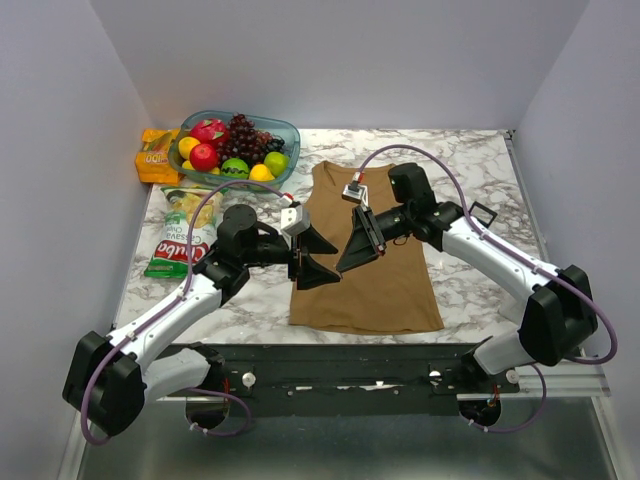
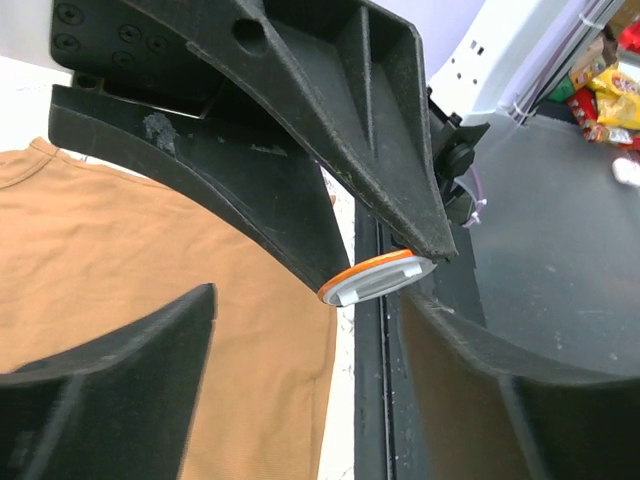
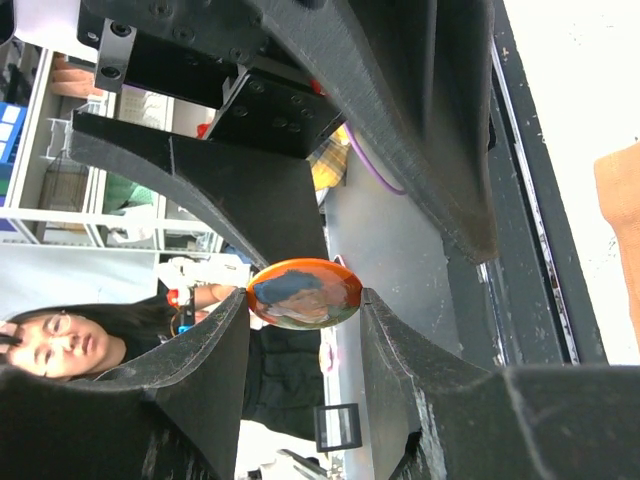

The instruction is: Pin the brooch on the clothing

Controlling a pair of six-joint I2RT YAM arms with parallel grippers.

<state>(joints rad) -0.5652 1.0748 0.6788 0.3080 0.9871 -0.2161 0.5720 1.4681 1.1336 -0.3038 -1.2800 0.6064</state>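
Observation:
The brooch [image 3: 304,293] is a small round badge with an orange rim and a painted face. My right gripper [image 3: 305,312] is shut on it, one finger on each edge. In the left wrist view its white back [image 2: 378,279] shows under the right gripper's fingers, just beyond my left gripper [image 2: 305,340], whose jaws stand wide apart and empty. In the top view both grippers, left [image 1: 334,262] and right [image 1: 345,264], meet above the left part of the tan-brown tank top [image 1: 380,280], which lies flat on the table; the brooch is too small to make out there. The top also shows in the left wrist view [image 2: 120,250].
A glass bowl of fruit [image 1: 283,130] stands at the back left, with an orange snack pack [image 1: 157,156] beside it. A green-and-white chips bag [image 1: 180,238] lies left of the top. A small black square frame [image 1: 483,213] lies right of it. A black rail [image 1: 380,370] runs along the near edge.

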